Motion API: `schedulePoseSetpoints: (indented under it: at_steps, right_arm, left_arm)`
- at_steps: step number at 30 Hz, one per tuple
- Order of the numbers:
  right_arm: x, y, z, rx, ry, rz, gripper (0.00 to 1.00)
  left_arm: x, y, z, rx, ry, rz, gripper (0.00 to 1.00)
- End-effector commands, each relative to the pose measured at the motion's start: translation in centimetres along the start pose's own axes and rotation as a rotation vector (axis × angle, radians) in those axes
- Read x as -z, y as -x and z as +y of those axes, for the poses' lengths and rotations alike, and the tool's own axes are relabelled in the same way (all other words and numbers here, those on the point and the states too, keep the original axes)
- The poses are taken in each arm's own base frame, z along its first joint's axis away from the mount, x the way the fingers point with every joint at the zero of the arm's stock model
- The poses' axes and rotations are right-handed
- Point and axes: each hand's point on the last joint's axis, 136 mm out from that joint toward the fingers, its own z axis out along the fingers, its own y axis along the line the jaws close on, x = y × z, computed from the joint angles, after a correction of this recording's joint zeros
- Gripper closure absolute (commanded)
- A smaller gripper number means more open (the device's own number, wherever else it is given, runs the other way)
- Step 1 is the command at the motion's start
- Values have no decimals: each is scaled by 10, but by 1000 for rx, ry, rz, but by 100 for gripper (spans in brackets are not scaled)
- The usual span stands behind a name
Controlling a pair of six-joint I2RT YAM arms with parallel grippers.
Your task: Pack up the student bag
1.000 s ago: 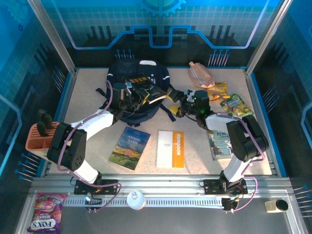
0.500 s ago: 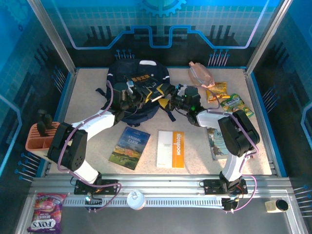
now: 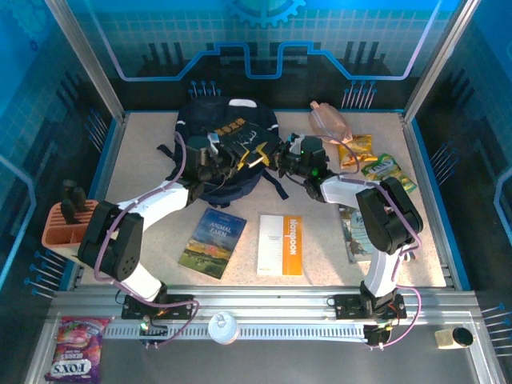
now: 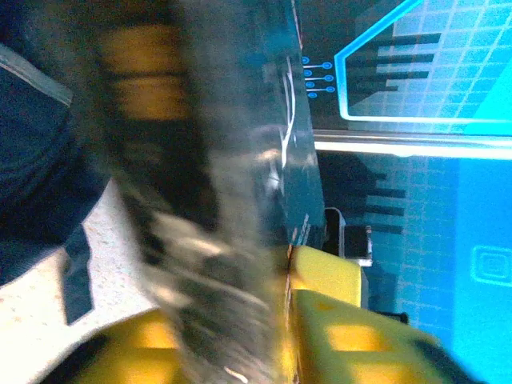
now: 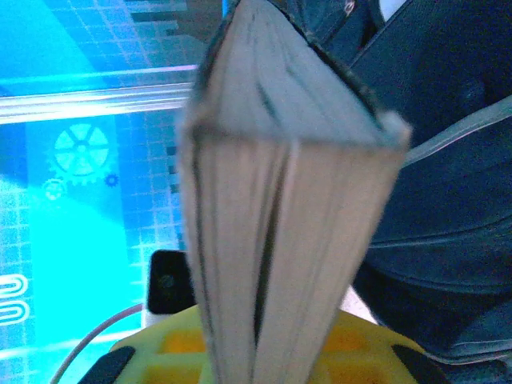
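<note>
**Two arms met over a dark book at the student bag**

Nearest the camera, on the metal ledge in front of the table, lay a Fox's sweet packet [image 3: 76, 360], a small white round object [image 3: 224, 326] too small to identify, and a small roll [image 3: 456, 338]. On the table's left edge stood an orange desk organiser [image 3: 58, 226] with dark items in it that could not be made out. Mid-table lay an "Animal Farm" paperback [image 3: 212, 242] and, just beside it, a white-and-orange notebook [image 3: 280, 244]. A third book [image 3: 360, 238] was partly covered by the right arm, its title unreadable.

Farther back, the right gripper [image 3: 277, 159] was clamped on the dark book [image 3: 240, 138]. In its wrist view the pale page block [image 5: 280, 240] rose straight out of the gripper's middle and hid the fingertips. The left gripper [image 3: 230, 154] sat against the same book from the other side. Its wrist view was smeared by blur, so it could not be told whether those jaws gripped or stood loose.

The book hung over the student bag [image 3: 228, 112], which lay at the far centre of the table with black straps trailing. To the bag's right lay yellow and green snack packets [image 3: 388, 172] and a pinkish bag [image 3: 330, 120].
</note>
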Motion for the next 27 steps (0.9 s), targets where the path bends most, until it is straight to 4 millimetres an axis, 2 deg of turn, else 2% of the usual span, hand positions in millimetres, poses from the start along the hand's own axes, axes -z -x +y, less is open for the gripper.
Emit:
schedulePoseSetpoints:
  at_steps: [1,6,11,18,27]
  right_arm:
    - [25,26,17,130,-1,-78,91]
    - [60,46,28,245,-21,-134,91]
    - [86,60,26,298,-65,-162,91]
    - [110,69,14,326,-147,-207,90]
    - [130,81,-2,284,-198,-253,89]
  left_arm:
    - [25,13,15,-171,133,-93,42]
    - [47,22,60,-386,390,-122,27]
    - [45,13,83,-499,485,-16,23]
    - [13,-19,106,-567,520,236,24]
    - [-48,-89,120,-570,493,437,26]
